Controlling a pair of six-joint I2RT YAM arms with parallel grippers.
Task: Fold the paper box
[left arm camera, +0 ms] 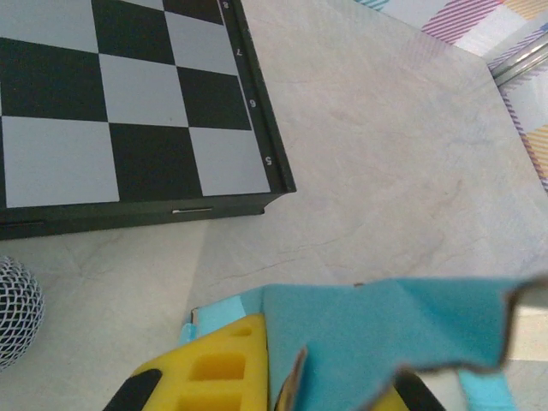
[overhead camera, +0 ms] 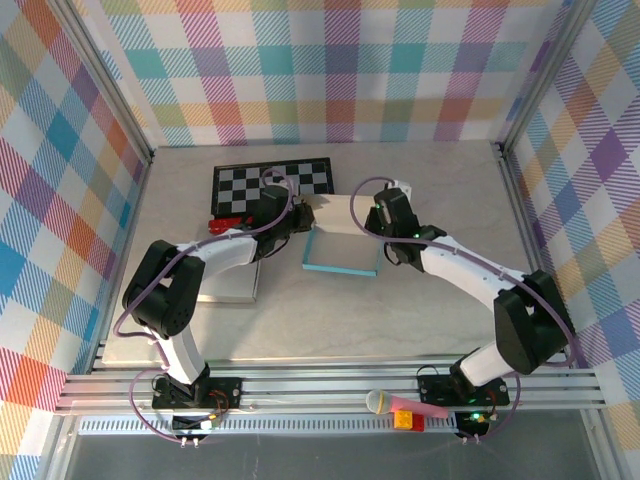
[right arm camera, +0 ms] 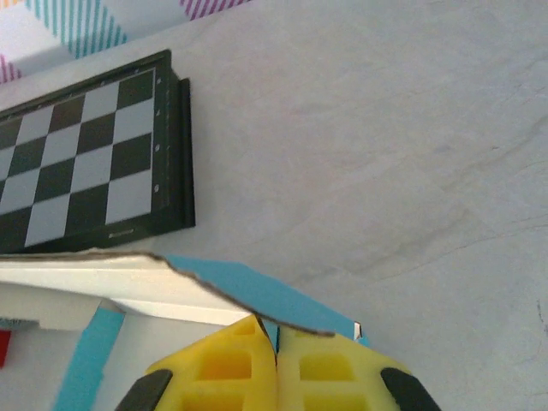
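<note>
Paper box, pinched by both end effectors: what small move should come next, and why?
Probably tip the raised panel of the paper box slightly further toward the arms, over its flat base. The left end effector and right end effector are each shut on a paper edge, the panel stands off the table, and the fold looks unfinished.

The paper box (overhead camera: pixel 342 240) sits mid-table (overhead camera: pixel 440 180), just in front and to the right of the chessboard (overhead camera: pixel 272 185), with the left gripper (overhead camera: pixel 296 223) at its left edge, the right gripper (right arm camera: pixel 276 332) at its far right corner, and a microphone (overhead camera: pixel 378 402) on the near rail.
</note>
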